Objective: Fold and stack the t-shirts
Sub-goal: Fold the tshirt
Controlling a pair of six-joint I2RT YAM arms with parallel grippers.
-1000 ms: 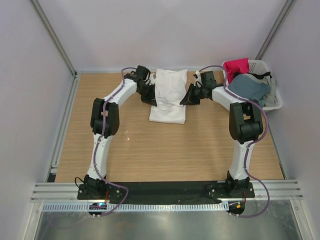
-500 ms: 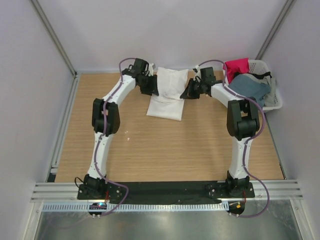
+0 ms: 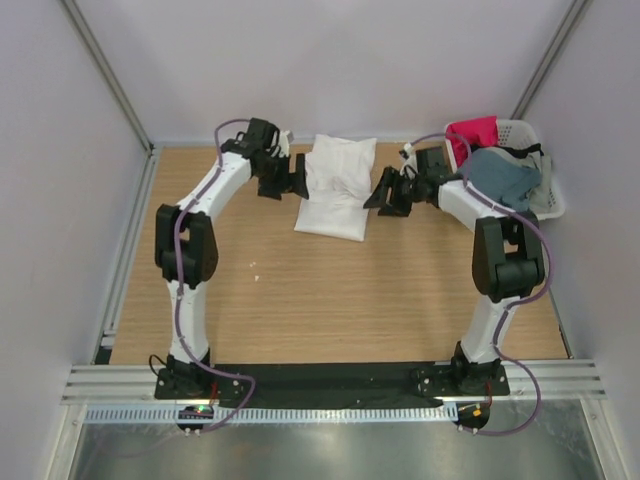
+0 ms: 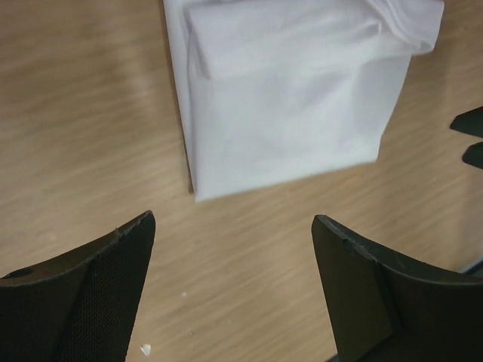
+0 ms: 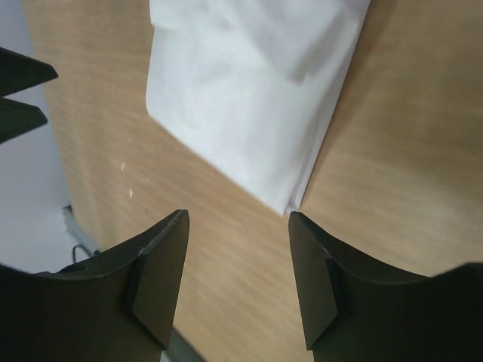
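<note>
We find the folded white t-shirt (image 3: 335, 187) on the desk (image 3: 300, 300). Left jaws and right jaws stand spread, empty, flanking it.

White slotted basket (image 3: 552, 200) at far right, light wooden table (image 3: 330, 290)

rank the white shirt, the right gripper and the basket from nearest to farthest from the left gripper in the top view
1. White shirt: directly beside the left gripper, in the middle.
2. Right gripper: on the shirt's other side.
3. Basket: far right, beyond the right gripper.
</note>
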